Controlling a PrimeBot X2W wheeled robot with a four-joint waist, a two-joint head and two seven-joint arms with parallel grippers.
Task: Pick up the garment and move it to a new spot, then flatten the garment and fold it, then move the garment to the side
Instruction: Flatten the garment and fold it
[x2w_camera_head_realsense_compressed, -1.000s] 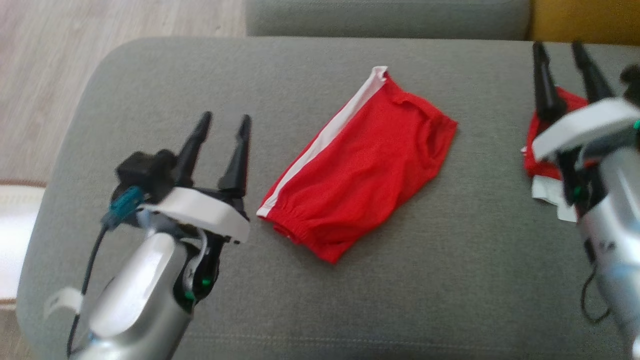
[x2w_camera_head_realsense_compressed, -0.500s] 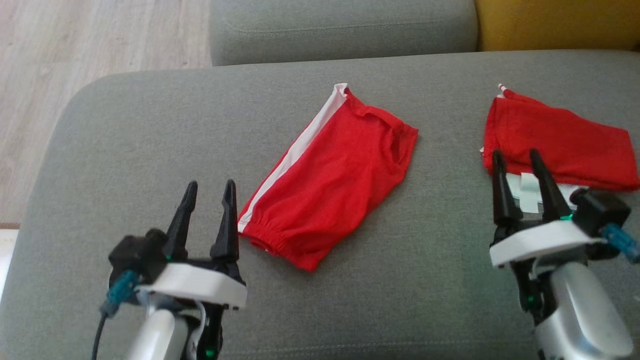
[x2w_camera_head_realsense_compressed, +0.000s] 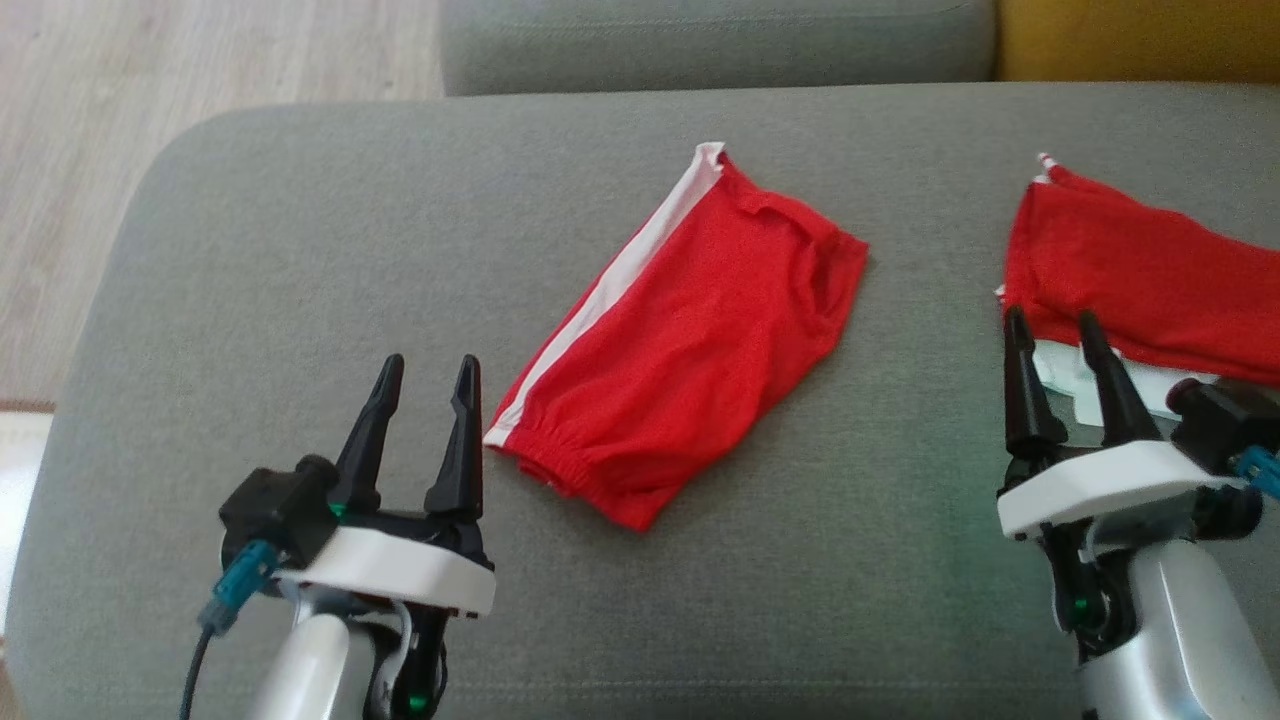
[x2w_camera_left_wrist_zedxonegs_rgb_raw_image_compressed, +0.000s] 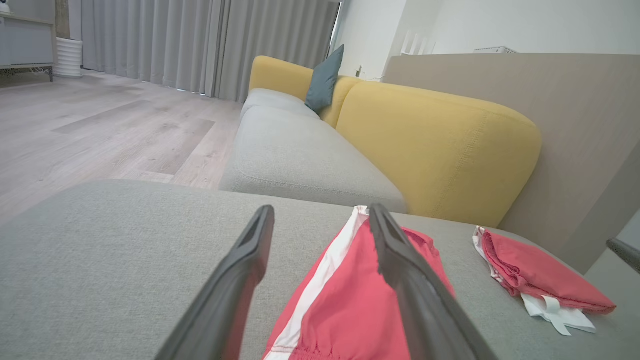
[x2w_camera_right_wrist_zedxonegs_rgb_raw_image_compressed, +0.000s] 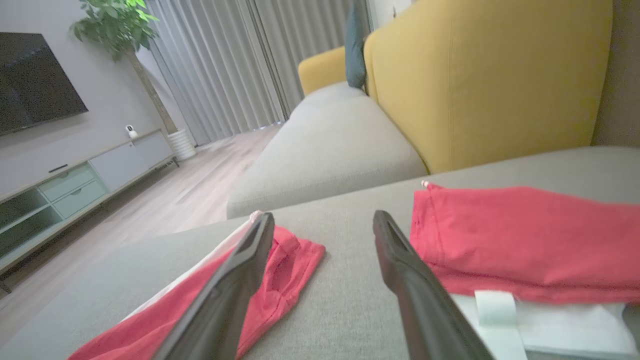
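Observation:
A folded red garment (x2w_camera_head_realsense_compressed: 690, 340) with a white side stripe lies slantwise in the middle of the grey cushion (x2w_camera_head_realsense_compressed: 300, 250), flat and untouched. My left gripper (x2w_camera_head_realsense_compressed: 430, 362) stands open just left of its elastic hem, with nothing between the fingers. The left wrist view looks past the left gripper (x2w_camera_left_wrist_zedxonegs_rgb_raw_image_compressed: 321, 210) onto the same garment (x2w_camera_left_wrist_zedxonegs_rgb_raw_image_compressed: 350, 300). My right gripper (x2w_camera_head_realsense_compressed: 1052, 318) is open at the lower right, its tips by the near edge of a second red garment (x2w_camera_head_realsense_compressed: 1140, 270). From the right wrist, the right gripper (x2w_camera_right_wrist_zedxonegs_rgb_raw_image_compressed: 324, 216) frames bare cushion between the striped garment (x2w_camera_right_wrist_zedxonegs_rgb_raw_image_compressed: 280, 270) and the second one (x2w_camera_right_wrist_zedxonegs_rgb_raw_image_compressed: 525, 240).
The second garment lies on a white piece (x2w_camera_head_realsense_compressed: 1070, 365) at the cushion's right. Wooden floor (x2w_camera_head_realsense_compressed: 100, 100) drops off beyond the rounded left edge. Another grey seat (x2w_camera_head_realsense_compressed: 700, 40) and a yellow backrest (x2w_camera_head_realsense_compressed: 1140, 40) stand behind.
Both arms have drawn back toward the near edge; the right gripper came away from over the second garment. The head camera shifted. The striped garment has kept its shape and place.

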